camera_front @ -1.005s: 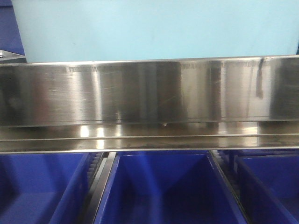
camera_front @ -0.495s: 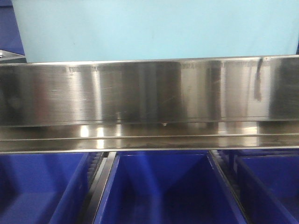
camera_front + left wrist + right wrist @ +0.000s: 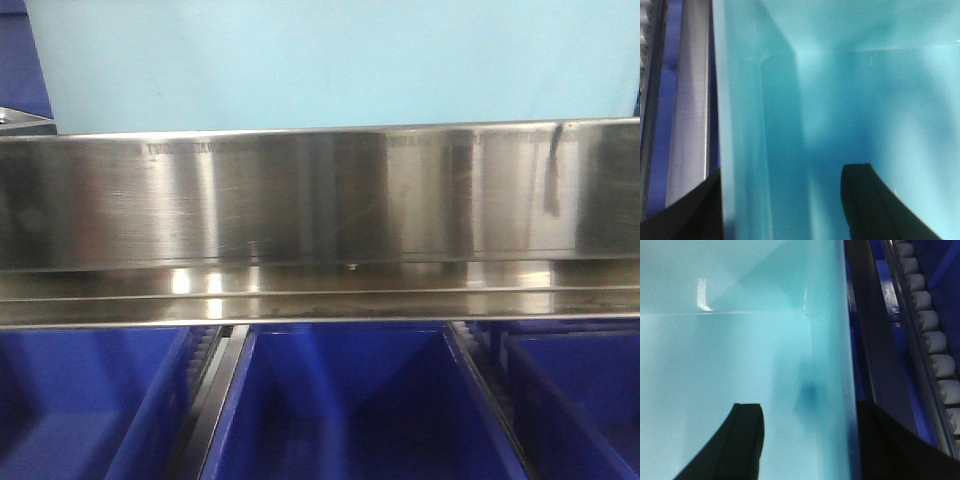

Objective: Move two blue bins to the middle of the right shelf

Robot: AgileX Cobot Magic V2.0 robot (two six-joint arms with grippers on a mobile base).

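While the pale blue bin [image 3: 330, 60] shows above the steel shelf rail [image 3: 320, 190], left gripper [image 3: 785, 170] and right gripper [image 3: 805, 407] each straddle its wall; whether clamped cannot be told

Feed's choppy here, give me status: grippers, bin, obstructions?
Left gripper open, astride left wall of pale sky-blue plastic bin. Right gripper open, astride its right wall. Bin above brushed steel shelf rail. Nothing seen in the way.

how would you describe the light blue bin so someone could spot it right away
Find the wide shiny steel rail running across the front view. The light blue bin shows just above and behind it, spanning nearly the whole width. Unlike the dark blue bins below the rail, it is pale sky-blue with plain smooth walls.
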